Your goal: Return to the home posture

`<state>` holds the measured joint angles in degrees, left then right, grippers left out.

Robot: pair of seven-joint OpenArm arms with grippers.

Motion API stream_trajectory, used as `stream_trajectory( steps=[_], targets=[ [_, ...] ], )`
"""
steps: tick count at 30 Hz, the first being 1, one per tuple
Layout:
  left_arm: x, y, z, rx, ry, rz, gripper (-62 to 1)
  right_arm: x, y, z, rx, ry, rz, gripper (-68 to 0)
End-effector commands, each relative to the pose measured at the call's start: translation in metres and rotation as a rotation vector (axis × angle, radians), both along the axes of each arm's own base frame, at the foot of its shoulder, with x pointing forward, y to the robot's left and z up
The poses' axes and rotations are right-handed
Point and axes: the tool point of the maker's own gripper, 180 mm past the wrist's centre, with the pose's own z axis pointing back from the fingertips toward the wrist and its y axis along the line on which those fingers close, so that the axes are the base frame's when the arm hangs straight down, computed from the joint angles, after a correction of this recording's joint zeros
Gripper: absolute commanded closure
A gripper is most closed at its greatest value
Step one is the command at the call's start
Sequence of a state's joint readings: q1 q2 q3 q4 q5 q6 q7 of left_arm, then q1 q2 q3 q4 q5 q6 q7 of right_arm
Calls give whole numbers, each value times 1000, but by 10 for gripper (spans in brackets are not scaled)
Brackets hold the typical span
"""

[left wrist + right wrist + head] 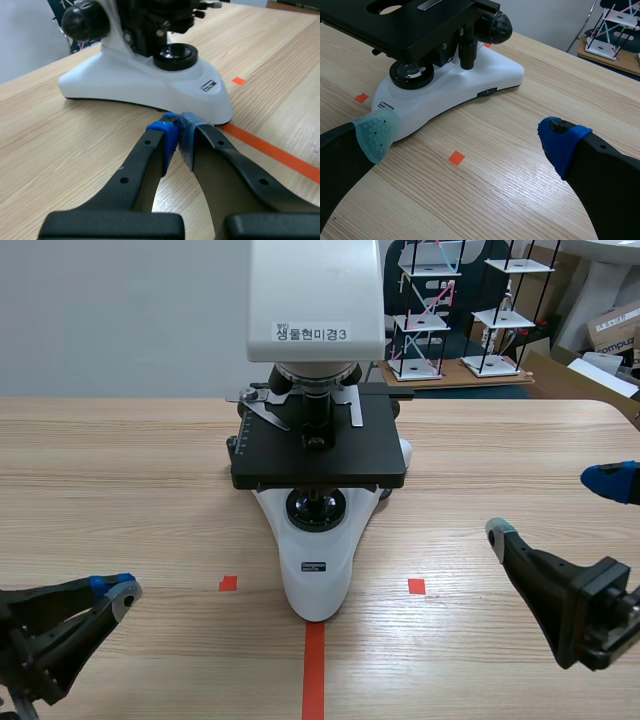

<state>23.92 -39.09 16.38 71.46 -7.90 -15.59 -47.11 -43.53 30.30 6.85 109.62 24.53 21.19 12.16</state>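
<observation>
The microscope (318, 570) stands centred on the wooden table (110, 470). At its 8 o'clock the left gripper (118, 590) sits low, pads (169, 137) clenched together on nothing. At its 4 o'clock the right gripper (555, 505) hangs released, fingers (375, 132) wide apart

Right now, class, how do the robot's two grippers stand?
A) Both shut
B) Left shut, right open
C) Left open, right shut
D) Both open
B: on the left gripper the blue pads meet with nothing between them, while the right gripper stands wide open and empty.
</observation>
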Motion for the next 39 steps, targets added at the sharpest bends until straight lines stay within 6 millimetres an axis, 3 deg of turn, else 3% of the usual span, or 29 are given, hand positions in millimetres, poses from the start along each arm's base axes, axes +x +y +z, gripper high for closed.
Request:
stream_trajectory(
  steps=[1,9,13,15,16,19,20,39],
  targets=[
    [-1,-4,9,-8,-4,15,-16,4,2,10,18,-36,4,-608],
    [-20,-16,55,44,-57,-8,-16,4,2,10,18,-36,4,-608],
    [-24,-12,66,54,-71,2,-33,4,2,10,18,-36,4,-608],
    [-26,-8,68,54,-77,8,-128,4,2,10,18,-36,4,-608],
    [-27,-7,69,50,-81,9,-210,4,2,10,18,-36,4,-608],
    [-30,-5,76,26,-105,16,-548,4,2,10,18,-36,4,-608],
    [-29,-5,78,15,-113,25,-623,4,2,10,18,-36,4,-608],
    [-33,-4,76,8,-97,26,-623,4,2,10,19,-39,5,-608]
  ],
)
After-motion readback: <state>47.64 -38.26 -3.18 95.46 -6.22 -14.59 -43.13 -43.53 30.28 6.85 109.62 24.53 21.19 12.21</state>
